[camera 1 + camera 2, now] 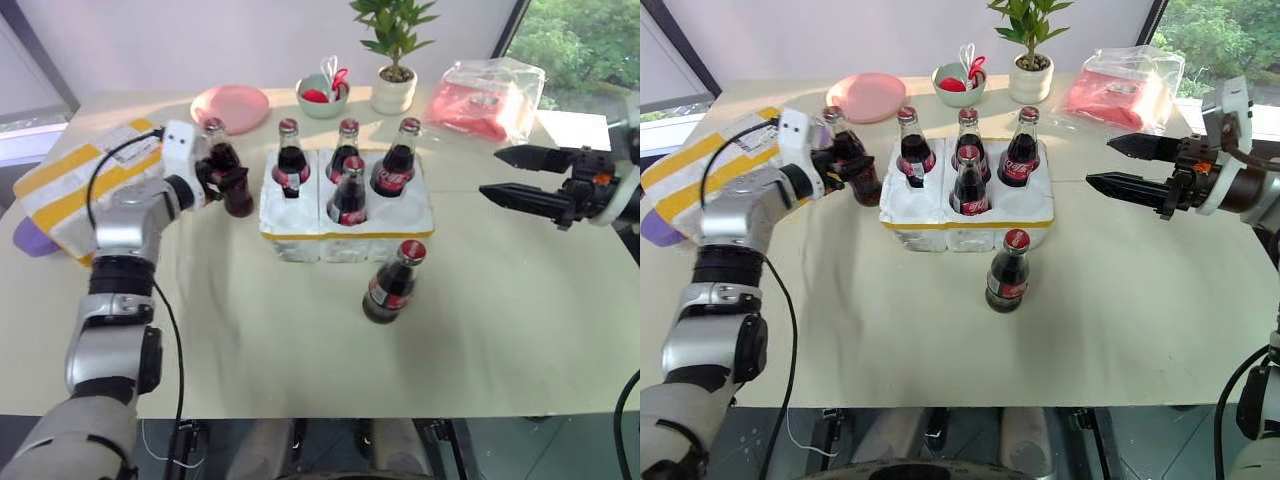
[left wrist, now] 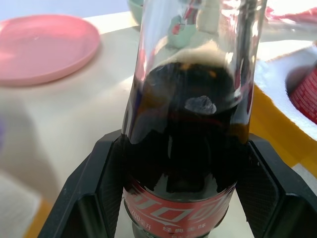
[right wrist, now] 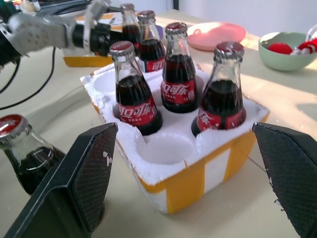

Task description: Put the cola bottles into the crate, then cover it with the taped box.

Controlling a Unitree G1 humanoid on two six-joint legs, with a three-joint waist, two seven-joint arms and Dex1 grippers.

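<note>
Four cola bottles (image 1: 350, 195) stand in wells of the crate (image 1: 345, 232), a white foam block with a yellow tape band. Two wells (image 3: 163, 148) show empty. A fifth bottle (image 1: 390, 285) stands on the table in front of the crate. My left gripper (image 1: 232, 180) is shut on a sixth bottle (image 2: 183, 124) just left of the crate, its fingers (image 2: 99, 188) pressing both sides. My right gripper (image 1: 1099, 162) hangs open to the right of the crate, pointing at it, with nothing in it. The taped box (image 1: 80, 190) lies at the far left.
Along the back of the table are a pink plate (image 1: 230, 105), a green bowl (image 1: 322, 95), a potted plant (image 1: 393, 60) and a clear bag with something red in it (image 1: 485, 100). A purple object (image 1: 35, 238) peeks out beside the taped box.
</note>
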